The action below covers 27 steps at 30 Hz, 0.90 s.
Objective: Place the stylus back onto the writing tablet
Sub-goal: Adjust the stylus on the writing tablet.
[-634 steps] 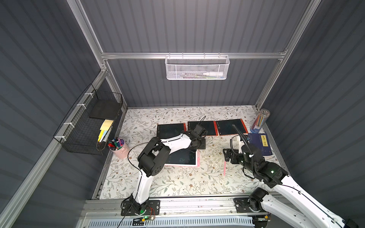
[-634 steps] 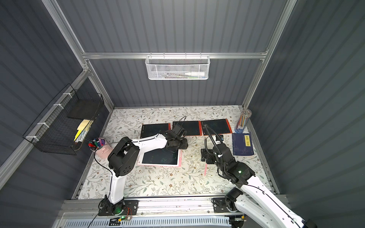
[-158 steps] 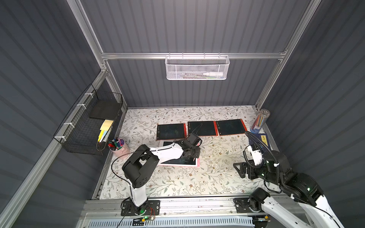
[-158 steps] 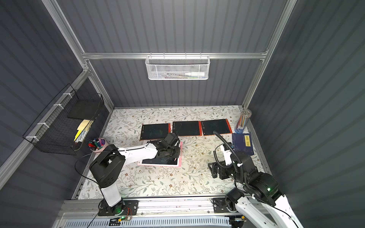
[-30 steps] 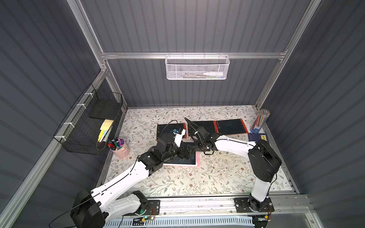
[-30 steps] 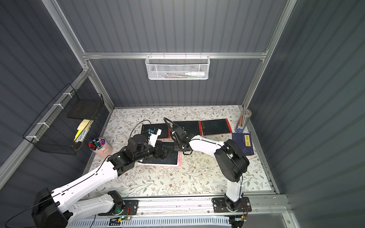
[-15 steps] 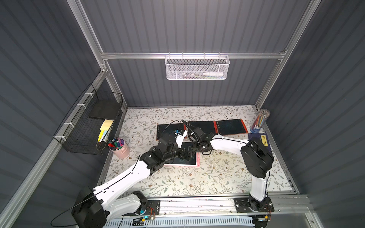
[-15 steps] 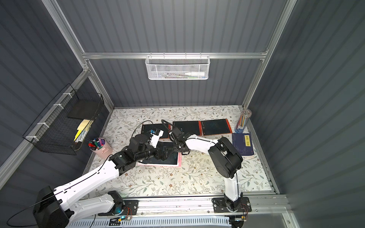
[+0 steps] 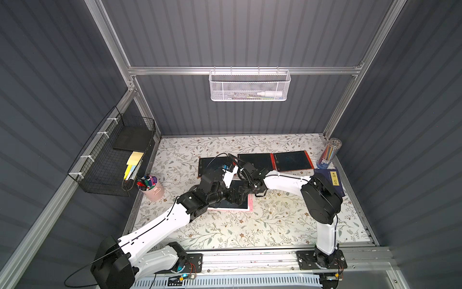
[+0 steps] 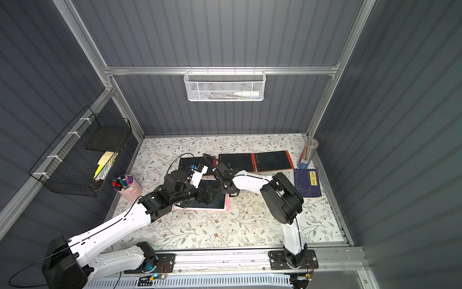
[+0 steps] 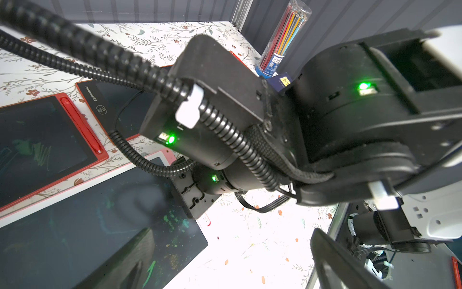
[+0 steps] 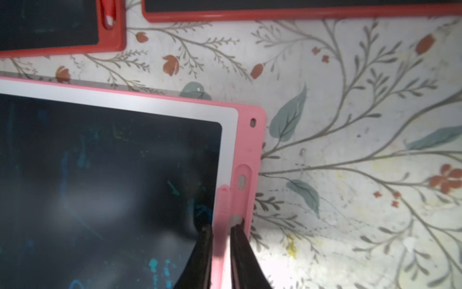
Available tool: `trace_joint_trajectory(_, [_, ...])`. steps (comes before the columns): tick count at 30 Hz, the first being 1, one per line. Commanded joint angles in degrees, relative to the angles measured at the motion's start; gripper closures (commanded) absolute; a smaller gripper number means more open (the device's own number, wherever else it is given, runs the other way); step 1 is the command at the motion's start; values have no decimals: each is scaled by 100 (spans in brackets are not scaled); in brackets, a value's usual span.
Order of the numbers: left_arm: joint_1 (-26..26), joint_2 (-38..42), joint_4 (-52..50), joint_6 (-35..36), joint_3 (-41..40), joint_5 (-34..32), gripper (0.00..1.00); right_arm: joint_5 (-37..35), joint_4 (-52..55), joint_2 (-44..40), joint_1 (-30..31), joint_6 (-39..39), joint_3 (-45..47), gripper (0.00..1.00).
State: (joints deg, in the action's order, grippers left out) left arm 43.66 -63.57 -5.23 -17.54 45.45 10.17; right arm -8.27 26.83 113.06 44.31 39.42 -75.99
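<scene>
- Grey ribbed walls enclose a floral tabletop (image 9: 275,225); the pink writing tablet (image 12: 252,140) lies mid-table.
- At the lower centre of the right wrist view, the right gripper (image 12: 221,229) pinches the pink stylus (image 12: 223,200) against the tablet's edge, beside its slot. The left gripper (image 9: 238,196) is spread wide.
- My judgement: line the stylus up with the groove, press it flat, then release.
- The black tablet (image 11: 92,95) has a white brand word, blurred. The blue book (image 10: 307,185) has a yellow label with Chinese characters.

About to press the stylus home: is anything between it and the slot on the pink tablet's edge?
Nothing visible. The stylus, pinched in the right gripper, lies along the pink tablet's edge beside the slot, whose visible end is bare. The rest is hidden under the fingers.
</scene>
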Motion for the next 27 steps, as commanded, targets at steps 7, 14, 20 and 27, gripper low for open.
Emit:
trace_joint_trajectory(7, [-42,-47,18,-48,-38,115,1,-106,185,192,29,-96,-169,82])
trace_joint_trajectory(14, [-43,170,31,-57,-23,117,1,135,409,162,42,-40,-382,79])
trace_joint_trajectory(20, [-41,-231,5,59,-38,150,1,42,333,-10,64,-1,-70,77])
trace_joint_trajectory(27, [-35,-271,39,267,-40,202,1,-23,174,10,80,-60,75,77])
